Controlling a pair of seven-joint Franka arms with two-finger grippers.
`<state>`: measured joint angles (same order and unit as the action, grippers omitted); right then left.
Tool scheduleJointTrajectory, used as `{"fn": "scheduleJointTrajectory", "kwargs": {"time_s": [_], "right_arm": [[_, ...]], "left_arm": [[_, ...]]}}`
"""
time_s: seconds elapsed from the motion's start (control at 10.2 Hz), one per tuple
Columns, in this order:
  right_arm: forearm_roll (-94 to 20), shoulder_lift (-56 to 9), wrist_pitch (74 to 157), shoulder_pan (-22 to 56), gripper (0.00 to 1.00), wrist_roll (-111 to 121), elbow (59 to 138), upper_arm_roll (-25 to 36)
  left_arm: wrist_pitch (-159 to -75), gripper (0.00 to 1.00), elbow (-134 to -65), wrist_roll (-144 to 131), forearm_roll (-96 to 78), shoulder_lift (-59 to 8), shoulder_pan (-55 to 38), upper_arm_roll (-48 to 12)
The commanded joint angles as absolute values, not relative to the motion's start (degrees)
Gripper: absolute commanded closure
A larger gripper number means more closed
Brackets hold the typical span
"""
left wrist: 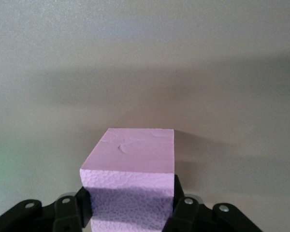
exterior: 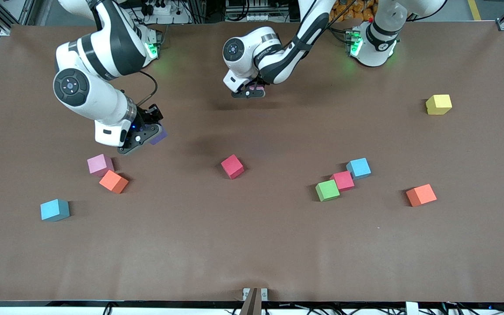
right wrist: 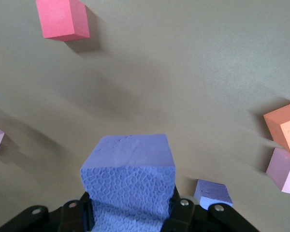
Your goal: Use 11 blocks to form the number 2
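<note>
My right gripper (exterior: 152, 138) is shut on a purple block (exterior: 159, 136) and holds it well above the table; the block fills the jaws in the right wrist view (right wrist: 128, 169). A second purple block (right wrist: 212, 193) lies on the table beside it. My left gripper (exterior: 251, 91) is opening to let go of a pink block (left wrist: 130, 164), low over the table near the robots' bases. Loose blocks on the table are pink (exterior: 100, 165), orange (exterior: 113, 181), light blue (exterior: 54, 210), red (exterior: 232, 166), green (exterior: 327, 190), red (exterior: 343, 180), light blue (exterior: 358, 168) and orange (exterior: 421, 195). No digit 2 shows.
A yellow cube (exterior: 438, 104) sits alone toward the left arm's end of the table. The brown table (exterior: 252, 245) has a wide bare strip nearest the front camera.
</note>
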<state>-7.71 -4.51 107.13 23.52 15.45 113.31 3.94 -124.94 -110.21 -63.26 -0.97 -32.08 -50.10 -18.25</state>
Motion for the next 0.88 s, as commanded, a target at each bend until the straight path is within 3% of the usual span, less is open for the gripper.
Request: {"fn": "scheduleJointTrajectory", "kwargs": {"time_s": [0.0, 0.39, 0.78], "right_arm": [[-8.26, -2.02, 106.53, 25.13, 0.73, 15.91, 115.31, 4.75], [-8.26, -2.02, 106.61, 26.45, 0.73, 15.56, 115.31, 4.83], [-8.26, -2.72, 107.57, 28.65, 0.75, 16.17, 115.4, 5.27]], "left_arm": [[-124.54, 0.0, -111.27, -64.25, 1.49, -32.35, -49.92, -18.11], [-124.72, 0.0, -110.04, -65.64, 6.86, -26.48, -47.21, -21.26], [-123.06, 0.0, -110.92, -68.81, 3.79, -16.46, -36.87, -25.04]]}}
